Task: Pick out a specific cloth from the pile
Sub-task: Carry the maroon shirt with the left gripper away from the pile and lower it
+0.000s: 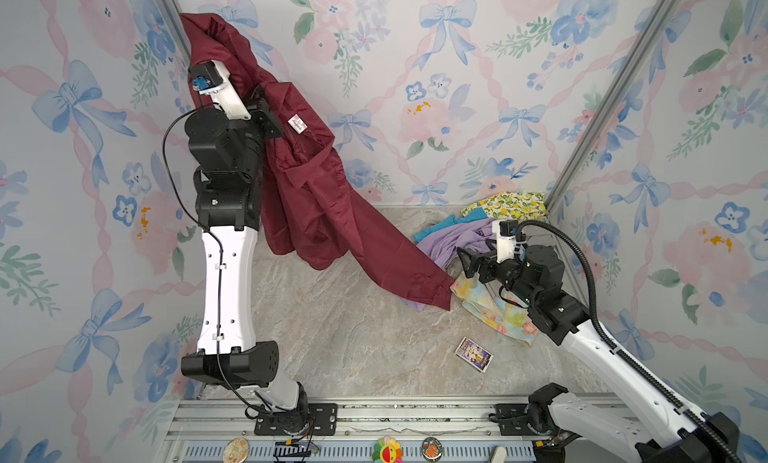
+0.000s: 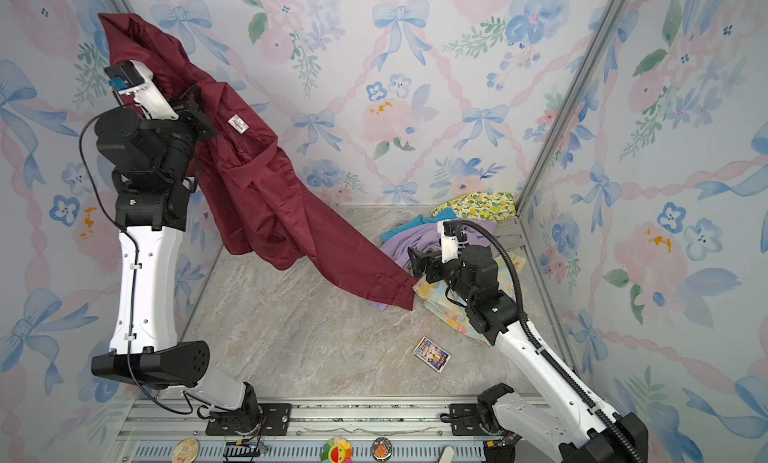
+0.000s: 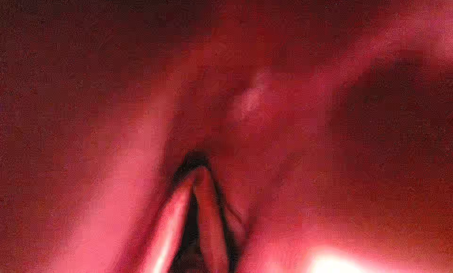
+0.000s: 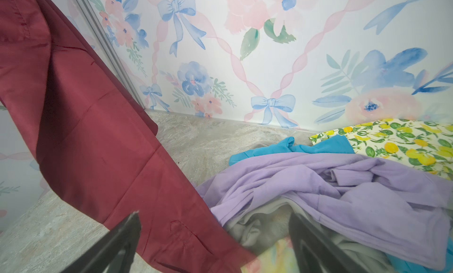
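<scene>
Holding the maroon cloth (image 1: 307, 199) high, our left jaws clamped on it, its low corner touching the pile (image 1: 449, 240), our right jaws apart above it

The cloth (image 1: 316, 215) is maroon with a white label (image 1: 297, 123), the pile (image 4: 343, 186) mixes lavender, teal, grey, yellow lemon print and pastel floral, and the counter (image 1: 353, 336) is marbled beige-grey.

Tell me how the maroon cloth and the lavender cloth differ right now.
The maroon cloth hangs high from the shut left gripper; the lavender cloth lies crumpled in the pile. Maroon looks shiny with a white label; lavender looks matte, no label visible. Both are plain-coloured, and maroon's lower corner overlaps lavender.
</scene>
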You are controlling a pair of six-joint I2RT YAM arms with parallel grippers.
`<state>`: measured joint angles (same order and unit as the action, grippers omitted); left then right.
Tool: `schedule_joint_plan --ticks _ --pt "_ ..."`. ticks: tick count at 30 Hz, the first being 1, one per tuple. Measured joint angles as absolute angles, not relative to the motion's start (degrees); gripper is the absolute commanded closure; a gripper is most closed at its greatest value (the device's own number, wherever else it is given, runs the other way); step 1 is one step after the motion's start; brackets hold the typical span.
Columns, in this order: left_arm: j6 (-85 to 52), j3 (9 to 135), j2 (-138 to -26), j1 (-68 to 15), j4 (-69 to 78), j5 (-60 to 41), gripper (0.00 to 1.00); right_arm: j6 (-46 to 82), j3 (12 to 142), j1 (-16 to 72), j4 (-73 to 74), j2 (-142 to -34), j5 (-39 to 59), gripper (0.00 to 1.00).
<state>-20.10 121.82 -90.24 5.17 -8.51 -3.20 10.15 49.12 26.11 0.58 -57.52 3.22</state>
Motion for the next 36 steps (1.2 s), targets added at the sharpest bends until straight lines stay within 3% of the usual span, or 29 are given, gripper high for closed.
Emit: schedule_joint_plan --ticks 6,14,20,29,36 --pt "-22.0 121.3 -89.4 13.1 -8.9 -2.7 1.00 9.6 51.3 28.6 -0.2 -59.5 3.4 0.03" --pt "-25.4 121.4 -89.9 17.1 -8.6 -1.0 1.00 8.5 52.2 31.6 -1.9 -62.1 3.4 0.03" --pt "-26.7 121.4 -92.2 14.3 -7.8 -2.0 1.00 8.4 52.2 31.7 -2.5 -62.2 3.4 0.03" --pt "-25.3 122.2 -97.1 2.9 -7.6 -2.0 1.00 8.5 50.6 31.7 -1.3 -62.4 2.9 0.03" --pt "-24.6 128.0 -105.9 2.0 -6.6 -1.7 1.00 8.5 49.6 31.7 -0.4 -63.2 2.5 0.03"
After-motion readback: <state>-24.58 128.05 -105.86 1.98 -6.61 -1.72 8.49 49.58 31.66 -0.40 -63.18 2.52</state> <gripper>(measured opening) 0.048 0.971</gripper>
